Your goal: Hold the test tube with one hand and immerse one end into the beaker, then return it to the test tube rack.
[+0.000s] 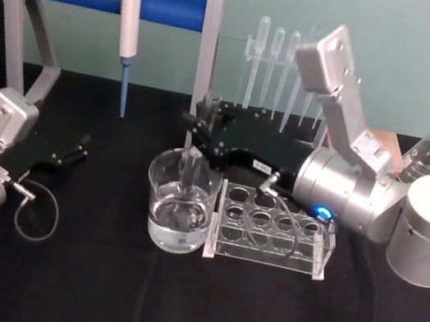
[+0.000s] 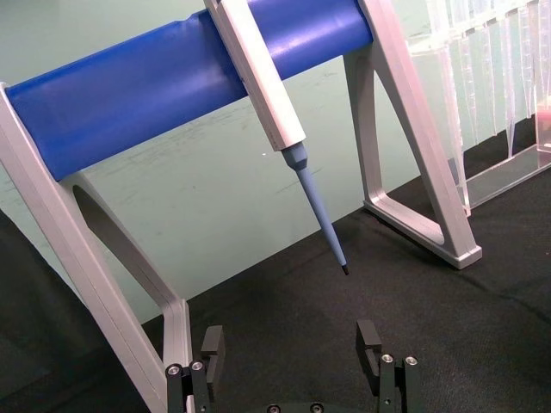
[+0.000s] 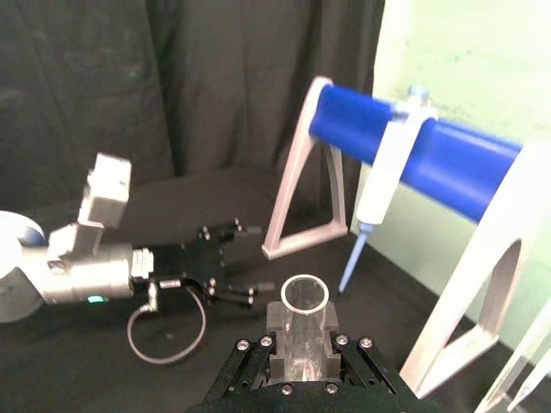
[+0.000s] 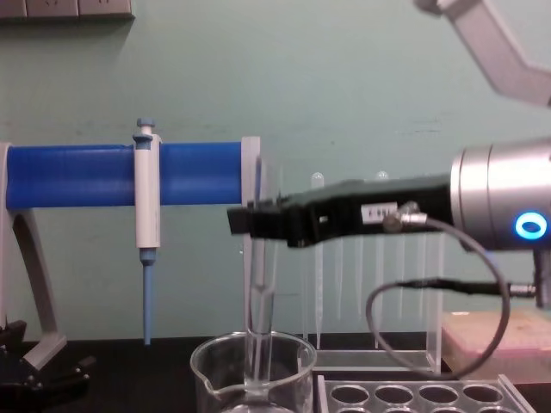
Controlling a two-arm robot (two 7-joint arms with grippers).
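Two of three steps look done: the test tube is gripped and its lower end dipped. The return to the rack is left.

Head view: the right gripper (image 1: pixel 199 135) holds the test tube (image 1: pixel 190 172) inside the beaker (image 1: pixel 180 205), which stands at nine o'clock of the empty rack (image 1: pixel 272 238). Well off at the beaker's nine o'clock, the left gripper (image 1: pixel 75 151) is parked.

Left wrist view: its jaws stand apart, empty.

Right wrist view: jaws are clamped on the test tube below its open rim.

Chest view: the long axis is upright, rim at twelve, closed end at six, seemingly in the water.

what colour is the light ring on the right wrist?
Blue. The light ring shows best in the chest view.
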